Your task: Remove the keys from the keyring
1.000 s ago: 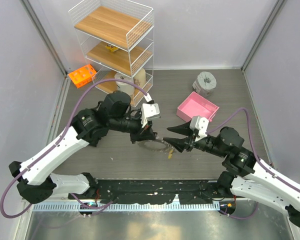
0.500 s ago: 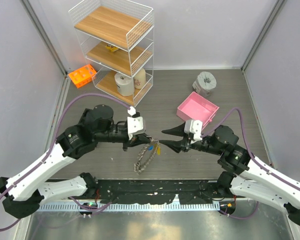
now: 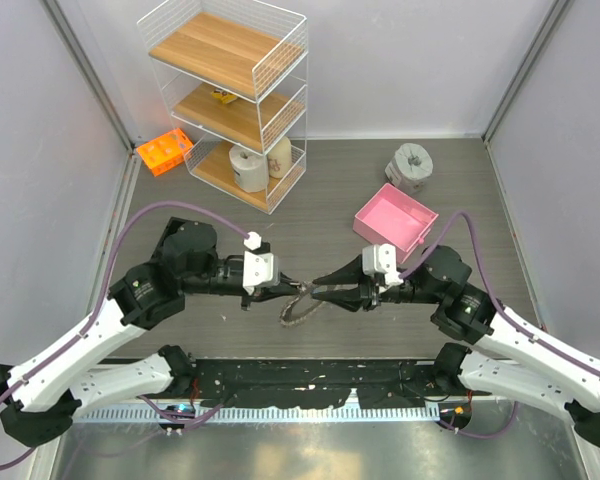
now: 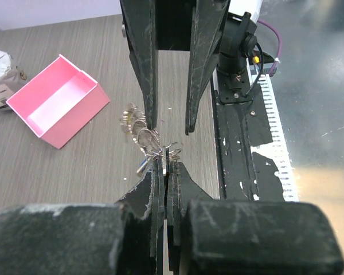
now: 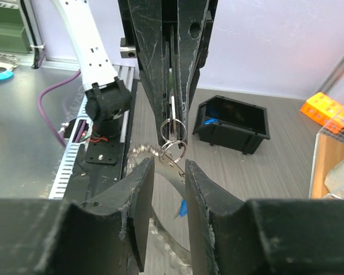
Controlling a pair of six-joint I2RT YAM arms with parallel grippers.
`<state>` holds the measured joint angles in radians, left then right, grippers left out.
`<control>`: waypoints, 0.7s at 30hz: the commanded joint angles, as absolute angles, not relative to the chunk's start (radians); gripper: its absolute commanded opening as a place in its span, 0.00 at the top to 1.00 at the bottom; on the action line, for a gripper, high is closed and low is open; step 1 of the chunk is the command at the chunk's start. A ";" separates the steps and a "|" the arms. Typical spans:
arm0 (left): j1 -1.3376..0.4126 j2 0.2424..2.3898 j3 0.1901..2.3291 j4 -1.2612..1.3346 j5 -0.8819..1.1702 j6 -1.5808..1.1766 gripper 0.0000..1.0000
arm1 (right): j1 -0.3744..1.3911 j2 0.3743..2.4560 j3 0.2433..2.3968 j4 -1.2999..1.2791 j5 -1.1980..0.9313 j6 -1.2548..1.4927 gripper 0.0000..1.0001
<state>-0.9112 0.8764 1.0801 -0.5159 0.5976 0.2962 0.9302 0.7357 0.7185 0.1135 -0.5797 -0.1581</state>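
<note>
from above, the left gripper (image 3: 283, 291) and the right gripper (image 3: 318, 291) are seen tip to tip near the table's front edge. the keyring (image 3: 296, 312) is seen drooping between and just below them, well apart from the pink box (image 3: 395, 218).

in the left wrist view, the left fingers (image 4: 152, 189) are pressed together on the keys (image 4: 155, 150). the right fingers (image 4: 143, 69) are held spread, one on each side of the cluster, and the knobbly loop (image 4: 132, 121) is seen just beside them.

in the right wrist view, the right fingers (image 5: 139, 200) are parted, nothing being gripped. a thin silvery piece of the cluster (image 5: 173, 112) is pinched by the left fingers (image 5: 152, 63), small rings being hung beneath it. a blue key (image 5: 181, 207) is glimpsed lower down.
</note>
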 commanded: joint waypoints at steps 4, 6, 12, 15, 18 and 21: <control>-0.911 0.839 1.066 -0.402 0.644 0.341 1.00 | 0.934 0.787 0.761 0.207 -0.655 -0.088 0.68; -0.911 0.836 1.060 -0.402 0.658 0.348 1.00 | 0.936 0.793 0.755 0.222 -0.658 -0.077 0.68; -0.911 0.812 1.032 -0.385 0.716 0.393 1.00 | 0.937 0.799 0.747 0.230 -0.650 -0.083 0.68; -0.911 0.795 1.016 -0.373 0.745 0.419 1.00 | 0.937 0.793 0.747 0.213 -0.629 -0.107 0.67; -0.911 0.782 1.006 -0.371 0.785 0.443 1.00 | 0.937 0.793 0.758 0.181 -0.627 -0.136 0.68; -0.911 0.770 0.997 -0.361 0.802 0.449 1.00 | 0.937 0.805 0.767 0.181 -0.661 -0.130 0.68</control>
